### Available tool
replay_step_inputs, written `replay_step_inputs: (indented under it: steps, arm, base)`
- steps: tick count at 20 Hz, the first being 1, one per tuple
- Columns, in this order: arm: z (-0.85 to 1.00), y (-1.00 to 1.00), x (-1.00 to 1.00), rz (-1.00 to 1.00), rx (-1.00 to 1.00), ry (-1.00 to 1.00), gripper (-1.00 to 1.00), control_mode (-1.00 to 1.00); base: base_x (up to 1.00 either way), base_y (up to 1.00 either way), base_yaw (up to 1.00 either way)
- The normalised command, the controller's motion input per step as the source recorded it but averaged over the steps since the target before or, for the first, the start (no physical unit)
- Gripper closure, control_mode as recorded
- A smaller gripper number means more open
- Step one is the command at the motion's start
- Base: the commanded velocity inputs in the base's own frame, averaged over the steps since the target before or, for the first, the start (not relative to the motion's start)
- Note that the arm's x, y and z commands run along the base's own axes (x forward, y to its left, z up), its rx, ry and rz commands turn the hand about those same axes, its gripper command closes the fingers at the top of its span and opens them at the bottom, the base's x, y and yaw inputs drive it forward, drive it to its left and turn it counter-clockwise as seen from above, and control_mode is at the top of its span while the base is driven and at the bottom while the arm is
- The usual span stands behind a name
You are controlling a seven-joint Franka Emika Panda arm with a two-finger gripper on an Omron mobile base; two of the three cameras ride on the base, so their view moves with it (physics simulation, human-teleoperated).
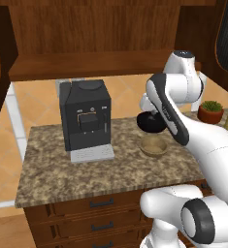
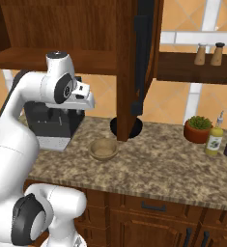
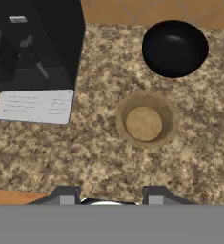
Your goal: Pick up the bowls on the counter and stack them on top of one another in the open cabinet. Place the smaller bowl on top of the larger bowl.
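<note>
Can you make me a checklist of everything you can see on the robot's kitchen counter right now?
Surface: speckled granite counter over wooden drawers.
Job's things: tan bowl and black bowl both sit upright on the counter, close but apart; the open cabinet shelf holds no bowl yet.
Clutter: black coffee machine to the left of the bowls; potted plant and a bottle at the right end.
Grippers: gripper hangs above the counter, holding nothing, fingers apart.
Cables: nothing seen.
Surroundings: orange tiled wall, dark mesh cabinet door, two shakers on a side shelf.
</note>
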Motion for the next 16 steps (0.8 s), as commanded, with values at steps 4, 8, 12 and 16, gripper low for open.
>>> replay_step_inputs:
  steps: [4, 8, 12, 16]
  arm:
    - [-0.1, 0.0, 0.01, 0.0, 0.0, 0.09, -1.0, -1.0]
    - [-0.66, -0.01, 0.15, -0.03, 0.0, 0.45, -1.0, -1.0]
    - [-0.99, -0.35, 0.04, 0.08, -0.03, 0.28, -1.0, -1.0]
    - [-1.0, -0.37, 0.28, 0.22, -0.06, 0.1, -1.0, -1.0]
  base:
    - [0.0, 0.0, 0.0]
    - [0.0, 0.0, 0.0]
    - [0.0, 0.0, 0.0]
    - [0.0, 0.0, 0.0]
